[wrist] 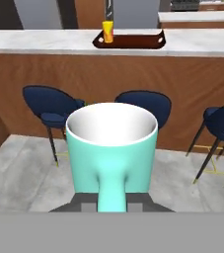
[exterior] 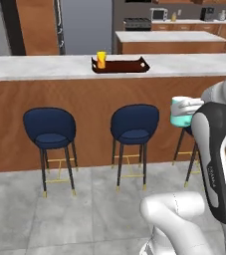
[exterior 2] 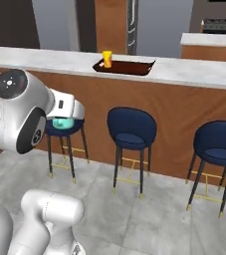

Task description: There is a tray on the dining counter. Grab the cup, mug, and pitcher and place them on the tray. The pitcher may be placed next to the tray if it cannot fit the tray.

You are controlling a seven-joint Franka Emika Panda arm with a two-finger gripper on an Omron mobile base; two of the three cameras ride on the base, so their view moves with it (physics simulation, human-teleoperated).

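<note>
My gripper (wrist: 112, 201) is shut on the handle of the teal mug (wrist: 112, 143), which stays upright with its pale inside showing. The mug (exterior: 179, 114) hangs in the air in front of the dining counter (exterior: 35, 66), below its top and above the stools; it also sits beside my white hand (exterior 2: 62, 123). The dark wooden tray (exterior: 134, 69) lies on the counter top. The yellow cup (exterior: 101, 59) stands upright on the tray's left end. Tray (wrist: 138, 44) and cup (wrist: 107, 31) are straight ahead and higher than the mug. The pitcher is out of view.
Dark blue stools (exterior: 50, 129) (exterior: 134, 124) stand along the brown front of the counter, with more on the right (exterior 2: 219, 142). Grey tiled floor lies between me and them. Another marble counter (exterior: 169, 37) and kitchen appliances are far behind.
</note>
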